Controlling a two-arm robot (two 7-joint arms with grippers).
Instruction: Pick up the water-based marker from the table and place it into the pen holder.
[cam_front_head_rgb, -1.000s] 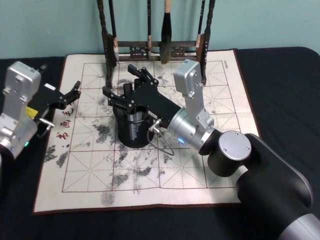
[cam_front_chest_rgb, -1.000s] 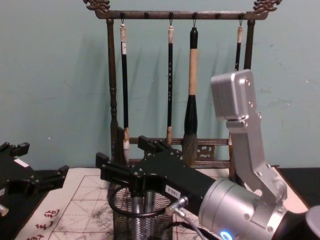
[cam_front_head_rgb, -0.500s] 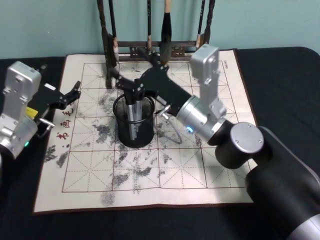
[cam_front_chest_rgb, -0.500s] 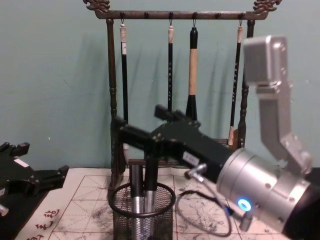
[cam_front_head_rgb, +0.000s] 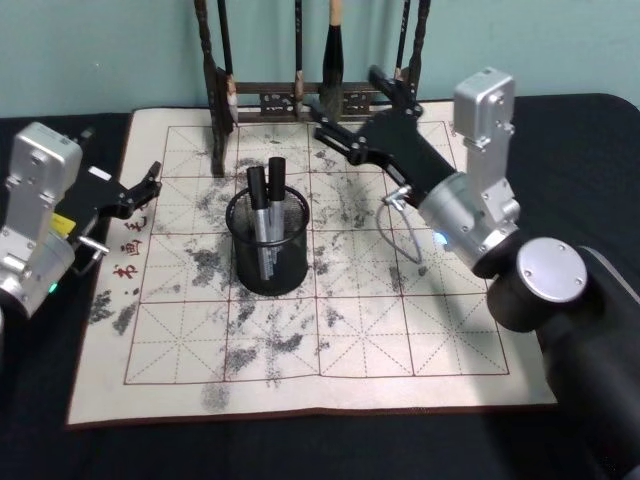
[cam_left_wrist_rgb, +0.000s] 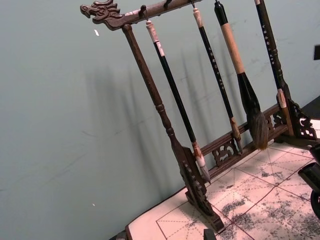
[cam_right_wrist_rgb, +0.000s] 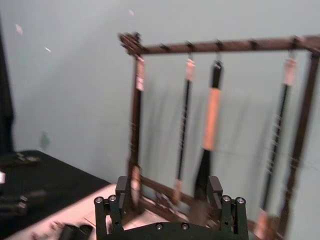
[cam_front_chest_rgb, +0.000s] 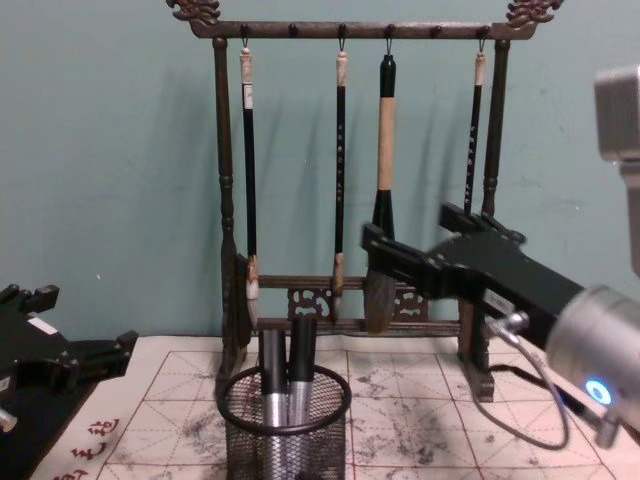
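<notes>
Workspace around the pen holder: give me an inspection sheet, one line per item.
Surface: dark table under a white calligraphy mat with red grid lines, grey ink stains and red characters.
Job's things: black mesh pen holder upright on the mat, two markers standing in it, black caps up.
Clutter: nothing seen loose on the mat.
Grippers: right gripper open, empty, raised beyond the holder near the brush rack; left gripper open, empty, over the mat's left edge.
Cables: thin looped cable hanging from the right wrist, above the mat.
Surroundings: wooden brush rack with four hanging brushes at the mat's far edge; teal wall behind.
</notes>
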